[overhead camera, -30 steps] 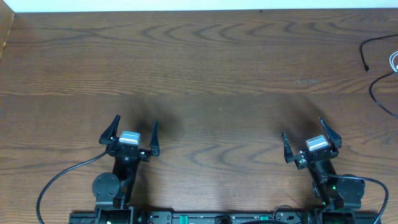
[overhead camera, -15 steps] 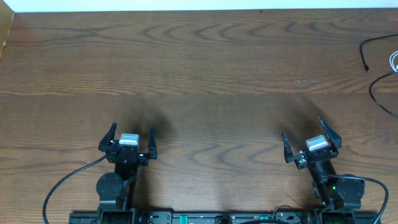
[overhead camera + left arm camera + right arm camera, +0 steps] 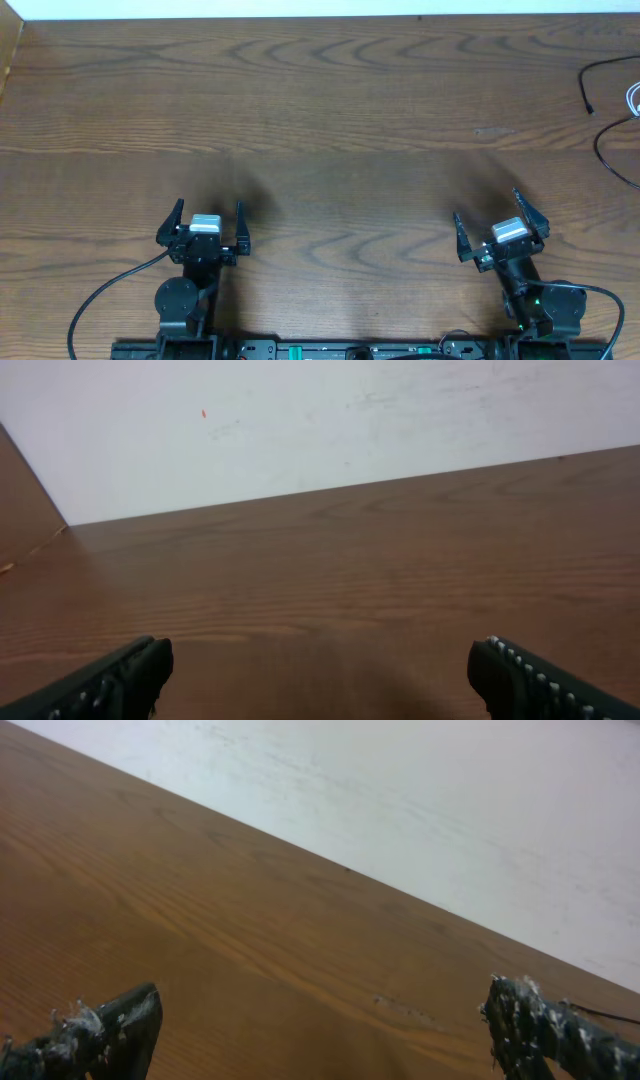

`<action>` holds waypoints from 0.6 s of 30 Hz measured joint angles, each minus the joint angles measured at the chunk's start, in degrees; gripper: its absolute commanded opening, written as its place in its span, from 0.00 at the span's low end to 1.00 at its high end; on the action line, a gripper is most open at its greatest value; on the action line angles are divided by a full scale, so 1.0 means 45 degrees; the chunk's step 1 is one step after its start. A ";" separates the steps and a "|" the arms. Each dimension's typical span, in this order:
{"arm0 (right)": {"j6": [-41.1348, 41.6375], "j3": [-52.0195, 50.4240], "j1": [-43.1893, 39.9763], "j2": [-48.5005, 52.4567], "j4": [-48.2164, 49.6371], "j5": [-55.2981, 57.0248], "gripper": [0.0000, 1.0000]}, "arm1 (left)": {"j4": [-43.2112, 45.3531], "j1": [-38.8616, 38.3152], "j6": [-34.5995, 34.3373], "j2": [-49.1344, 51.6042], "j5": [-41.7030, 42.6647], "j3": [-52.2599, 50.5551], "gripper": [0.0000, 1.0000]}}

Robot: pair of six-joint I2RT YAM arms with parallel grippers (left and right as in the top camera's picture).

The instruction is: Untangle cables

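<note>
At the three o'clock edge of the wooden table point(image 3: 330, 100), thin cables point(image 3: 585, 82), left gripper point(image 3: 209, 207) at seven o'clock, right gripper point(image 3: 487, 205) at five, both spread wide, holding nothing

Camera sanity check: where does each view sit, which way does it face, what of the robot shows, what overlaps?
Overhead: above the table, looking straight down; left pincer and right pincer, both open, near the bottom edge; cables at the right edge.
Left wrist: behind the left pincer, low, facing forward across bare wood to the white wall; its fingertips fill the bottom corners.
Right wrist: behind the right pincer, image tilted; fingertips in the bottom corners.
Shared: all show the table's far edge against the wall.
</note>
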 measured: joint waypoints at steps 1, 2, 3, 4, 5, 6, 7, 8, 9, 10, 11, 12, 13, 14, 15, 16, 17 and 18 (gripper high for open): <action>0.0000 0.0000 0.0000 0.0000 0.0000 0.0000 0.99 | 0.0005 0.0000 0.0000 0.0000 0.0000 0.0000 0.99; 0.0000 0.0000 0.0000 0.0000 0.0000 0.0000 0.99 | 0.0000 0.0000 0.0000 0.0000 0.0000 0.0000 0.99; 0.0000 0.0000 0.0000 0.0000 0.0000 0.0000 0.99 | 0.0000 0.0000 0.0000 0.0000 0.0000 0.0000 0.99; -0.0005 0.0000 0.0000 0.0000 0.0000 0.0000 0.99 | 0.0000 0.0000 0.0000 0.0000 0.0000 0.0000 0.99; 0.0000 0.0000 0.0000 0.0000 0.0000 0.0000 0.99 | 0.0000 0.0000 0.0000 0.0000 0.0000 0.0000 0.99; 0.0000 0.0000 0.0000 0.0000 0.0000 0.0000 0.99 | 0.0000 0.0000 0.0000 0.0000 0.0000 0.0000 0.99; 0.0000 0.0000 0.0000 0.0000 0.0000 0.0000 0.99 | 0.0000 0.0000 0.0000 0.0000 0.0000 0.0000 0.99; 0.0000 0.0000 0.0000 0.0000 0.0000 0.0000 0.99 | 0.0000 0.0000 0.0000 0.0000 0.0000 0.0000 0.99; 0.0000 0.0000 0.0000 0.0000 0.0000 0.0000 0.99 | 0.0000 0.0000 0.0000 0.0000 0.0000 0.0000 0.99; 0.0000 0.0000 0.0000 0.0000 0.0000 0.0000 0.99 | 0.0000 0.0000 0.0000 0.0000 0.0000 0.0000 0.99; 0.0000 0.0000 0.0000 0.0000 0.0000 0.0000 0.99 | 0.0000 0.0000 0.0000 0.0000 0.0000 0.0000 0.99; 0.0000 0.0000 0.0000 0.0000 0.0000 0.0000 0.99 | 0.0000 0.0000 0.0000 0.0000 0.0000 0.0000 0.99; 0.0000 0.0000 0.0000 0.0000 0.0000 0.0000 0.99 | 0.0000 0.0000 0.0000 0.0000 0.0000 0.0000 0.99; 0.0000 0.0000 0.0000 0.0000 0.0000 0.0000 0.99 | 0.0000 0.0000 0.0000 0.0000 0.0000 0.0000 0.99; 0.0000 0.0000 0.0000 0.0000 0.0000 0.0000 0.99 | 0.0000 0.0000 0.0000 0.0000 0.0000 0.0000 1.00; 0.0000 0.0000 0.0000 0.0000 0.0000 0.0000 0.99 | 0.0000 0.0000 0.0005 0.0000 0.0000 0.0000 0.99; 0.0000 0.0000 0.0000 0.0000 0.0000 0.0000 0.99 | 0.0000 0.0000 0.0005 0.0000 0.0000 0.0000 0.99; 0.0000 0.0000 0.0000 0.0000 0.0000 0.0000 0.99 | 0.0000 0.0000 0.0005 0.0000 0.0000 0.0000 0.99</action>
